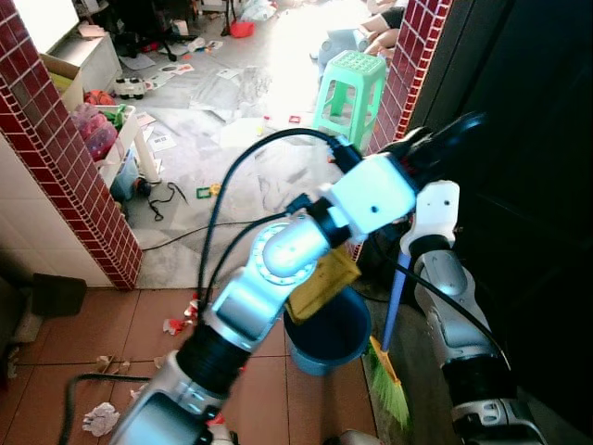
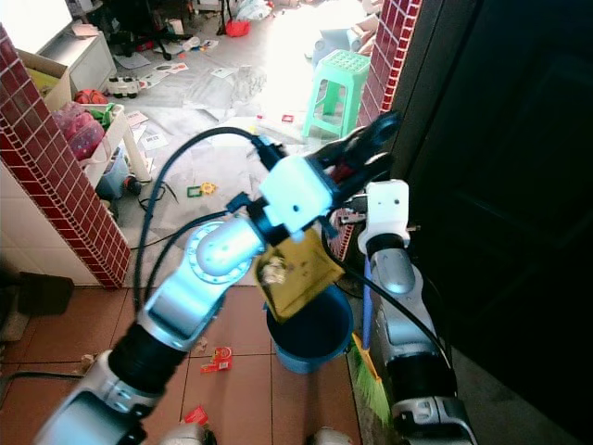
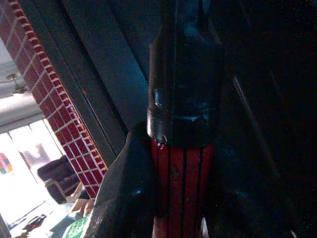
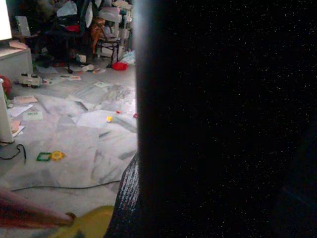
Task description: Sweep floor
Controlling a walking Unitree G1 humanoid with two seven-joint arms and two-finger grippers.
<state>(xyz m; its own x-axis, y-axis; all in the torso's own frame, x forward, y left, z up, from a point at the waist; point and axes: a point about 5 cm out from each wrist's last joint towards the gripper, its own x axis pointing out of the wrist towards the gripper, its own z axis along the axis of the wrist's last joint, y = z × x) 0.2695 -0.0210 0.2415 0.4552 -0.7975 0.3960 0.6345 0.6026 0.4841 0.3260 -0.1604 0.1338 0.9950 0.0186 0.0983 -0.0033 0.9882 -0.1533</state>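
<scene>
1. Crumpled paper scraps (image 1: pixel 100 419) lie on the terracotta floor (image 1: pixel 111 324), well left of the blue bucket (image 1: pixel 326 336).
2. Red brick pillar (image 1: pixel 69 158) stands left of the bucket; beyond it, a littered marble floor.
3. Left tool (image 2: pixel 363 153) reaches above the bucket toward the dark door (image 2: pixel 500 185); its fingers pinch a red-and-black handle (image 3: pixel 182 168).
4. Yellow dustpan (image 2: pixel 295 269) hangs at the bucket's upper rim.
5. Green stool (image 1: pixel 350 85) stands well beyond the bucket.
6. Broom (image 1: pixel 387 371), blue shaft and green bristles, stands just right of the bucket.
7. Right tool: I cannot tell whether it is spread or closed.
</scene>
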